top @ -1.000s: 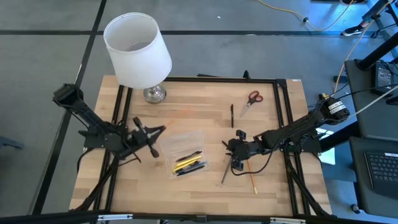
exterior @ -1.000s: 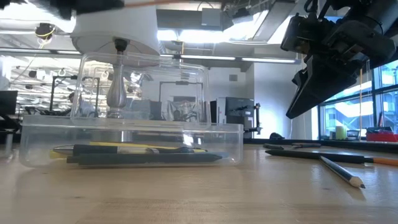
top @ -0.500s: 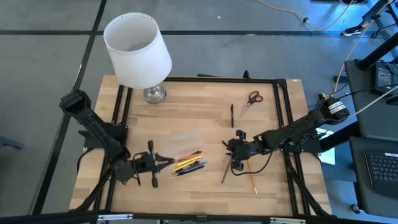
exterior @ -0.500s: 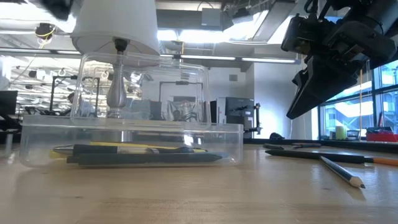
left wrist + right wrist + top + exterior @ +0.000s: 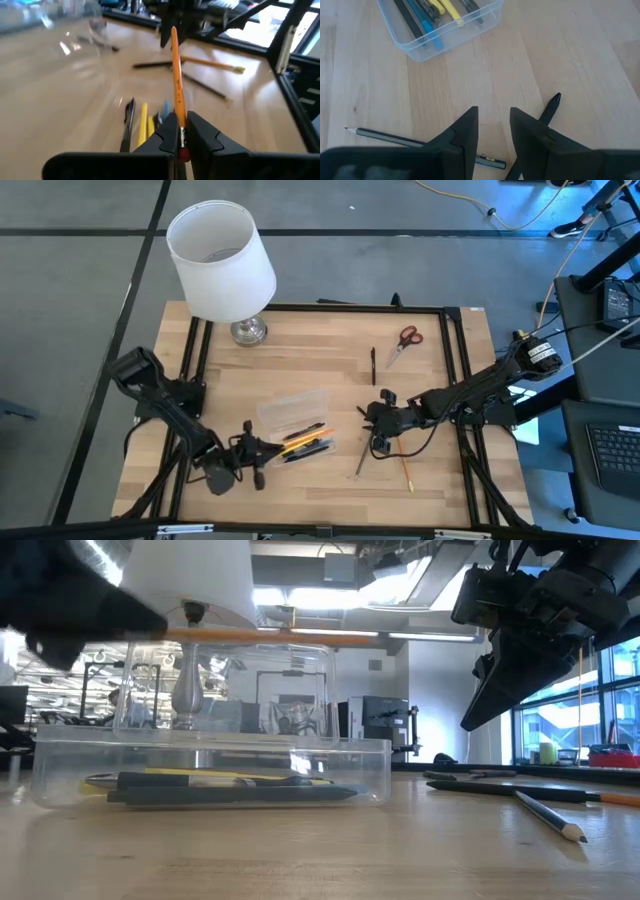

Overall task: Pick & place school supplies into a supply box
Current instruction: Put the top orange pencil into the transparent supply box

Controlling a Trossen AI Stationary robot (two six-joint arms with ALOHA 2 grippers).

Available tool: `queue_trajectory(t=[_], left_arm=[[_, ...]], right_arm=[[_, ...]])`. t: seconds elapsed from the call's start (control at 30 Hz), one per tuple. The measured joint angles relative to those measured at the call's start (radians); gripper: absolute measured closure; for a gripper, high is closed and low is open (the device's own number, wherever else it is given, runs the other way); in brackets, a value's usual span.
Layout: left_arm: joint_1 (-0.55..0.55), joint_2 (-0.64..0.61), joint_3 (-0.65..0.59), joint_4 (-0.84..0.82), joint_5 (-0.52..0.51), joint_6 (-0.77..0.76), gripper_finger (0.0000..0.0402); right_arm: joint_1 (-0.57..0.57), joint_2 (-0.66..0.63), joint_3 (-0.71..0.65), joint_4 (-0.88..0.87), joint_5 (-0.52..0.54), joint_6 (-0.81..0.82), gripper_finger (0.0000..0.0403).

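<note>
At the wooden bench's 7 o'clock, the left pincer pinches an orange pencil level over the clear plastic supply box, which holds yellow, black and blue pens. At 4 o'clock the right pincer hovers, fingers parted and empty, above a grey pencil. Red-handled scissors lie at 1 o'clock.

I work over a pale wooden table framed by black rails. On it, at the far left corner, stands a lamp with a white shade. A clear plastic box sits near the middle, pens and pencils lying inside. Red-handled scissors lie toward the far right, with a dark pen just beside them. Nearer my right side a grey pencil and an orange pencil lie on the bare wood.
</note>
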Motion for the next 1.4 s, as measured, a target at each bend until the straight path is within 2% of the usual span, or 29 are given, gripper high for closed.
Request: queue_trajectory(t=[0.2, 0.43, 0.77, 1.4], left_arm=[[0.003, 0.084, 0.000, 0.000, 0.012, -0.107, 0.0389], [0.012, 0.121, 0.000, -0.017, 0.086, -0.188, 0.0389], [0.016, 0.119, 0.003, -0.159, 0.121, -0.281, 0.0389], [-0.019, 0.056, -0.002, -0.268, 0.127, -0.308, 0.0389]], right_arm=[[0.000, 0.000, 0.000, 0.000, 0.000, 0.000, 0.0287], [0.000, 0.000, 0.000, 0.000, 0.001, 0.000, 0.0287], [0.000, 0.000, 0.000, -0.001, 0.001, 0.023, 0.0287], [0.000, 0.000, 0.000, -0.002, 0.002, 0.019, 0.0287]])
